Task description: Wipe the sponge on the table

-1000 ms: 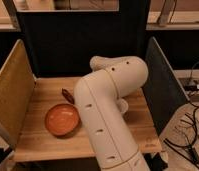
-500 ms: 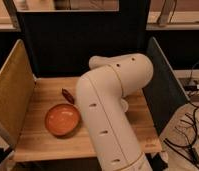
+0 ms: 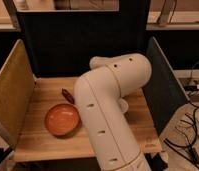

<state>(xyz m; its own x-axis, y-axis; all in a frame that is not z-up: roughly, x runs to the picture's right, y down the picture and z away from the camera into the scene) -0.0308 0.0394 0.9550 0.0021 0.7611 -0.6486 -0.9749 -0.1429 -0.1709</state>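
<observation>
One white arm [image 3: 105,112] bent over the table [image 3: 45,96], gripper and sponge hidden behind it, grip cannot be told.

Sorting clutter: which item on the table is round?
The orange bowl; the dark red-brown object behind it is elongated. The gripper is hidden behind the arm.

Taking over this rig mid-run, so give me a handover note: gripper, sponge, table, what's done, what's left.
Gripper: out of sight, hidden behind the white arm, which bends across the middle of the table.
Sponge: not visible; possibly behind the arm.
Table: orange bowl front left, dark red-brown object just behind it.
Done: nothing can be confirmed.
Left: locate the sponge, grasp it, wipe the table.
</observation>
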